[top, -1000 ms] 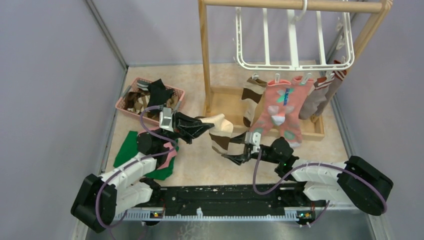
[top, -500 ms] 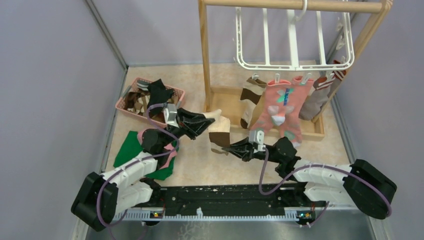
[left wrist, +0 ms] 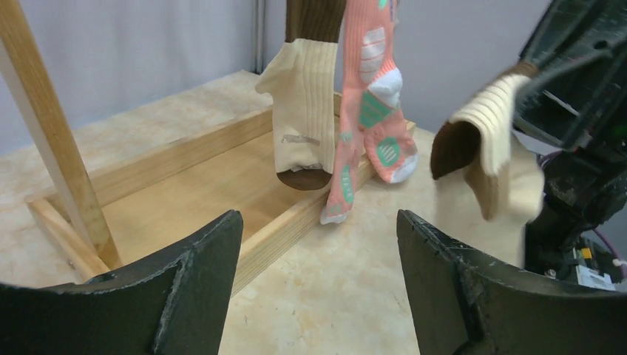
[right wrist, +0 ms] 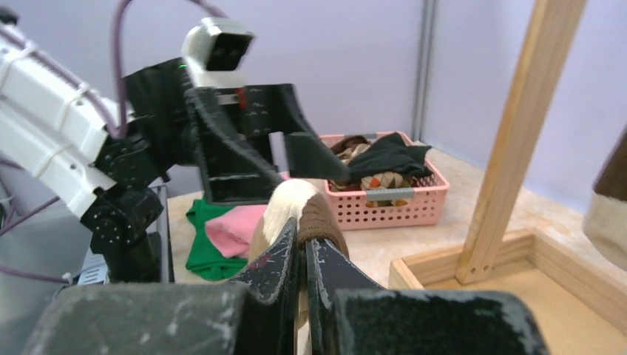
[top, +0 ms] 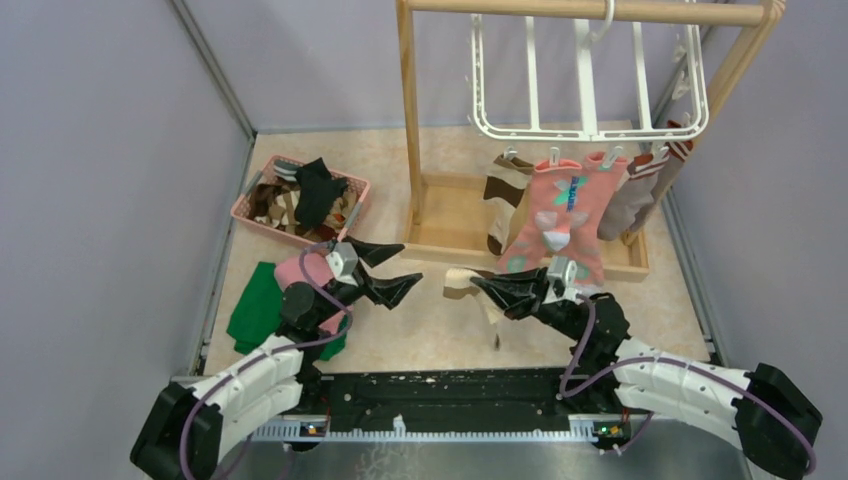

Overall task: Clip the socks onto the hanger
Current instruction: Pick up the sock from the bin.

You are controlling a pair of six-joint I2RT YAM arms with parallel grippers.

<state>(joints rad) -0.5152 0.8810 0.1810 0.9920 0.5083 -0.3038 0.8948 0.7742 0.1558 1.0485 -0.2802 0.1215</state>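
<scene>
Top, left fingers (top: pixel 392 288): were spread wide, held nothing, sat just left of the sock.
Top, right fingers (top: pixel 492 286): were closed on a brown-cream sock (top: pixel 462 284) above the worktop (top: pixel 420 335).
Top, hanger (top: pixel 590 128): hung on the stand (top: pixel 408 120), with hung socks (top: pixel 558 210) clipped along its near rim.
Left wrist, sock (left wrist: pixel 480 126): drooped from the right fingers (left wrist: pixel 569 81), beyond the gaping left fingers (left wrist: pixel 200 281).
Right wrist, right fingers (right wrist: pixel 302 270): pinched the sock (right wrist: pixel 296 211); the basket (right wrist: pixel 384 203) stood behind.

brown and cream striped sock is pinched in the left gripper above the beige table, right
No: the right gripper is shut on the brown and cream striped sock, above the beige table. The left gripper is open and empty. The right wrist view shows the grip.
</scene>
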